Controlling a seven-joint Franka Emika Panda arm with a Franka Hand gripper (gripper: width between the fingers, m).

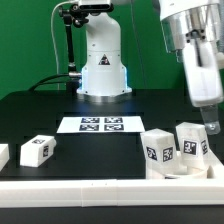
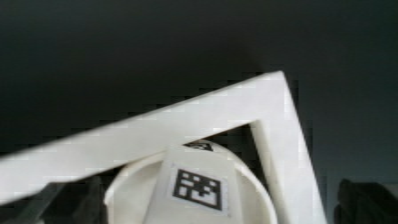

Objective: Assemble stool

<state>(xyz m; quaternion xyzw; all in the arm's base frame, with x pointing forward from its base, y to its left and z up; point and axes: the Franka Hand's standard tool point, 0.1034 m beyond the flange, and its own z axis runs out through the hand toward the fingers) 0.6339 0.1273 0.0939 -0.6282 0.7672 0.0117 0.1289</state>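
In the exterior view my gripper hangs at the right, just above and behind a white leg with a marker tag. A second leg stands beside it. Both rise from a low white rounded piece, apparently the seat disc. Another leg lies at the left, and the end of the border's side rail is cut off by the left edge. In the wrist view a white rounded tagged piece lies under my gripper. The dark fingers stand wide apart on either side, not touching it.
The marker board lies on the black table in front of the robot base. A white border rail runs along the front edge. In the wrist view two rails meet in a corner right by the tagged piece.
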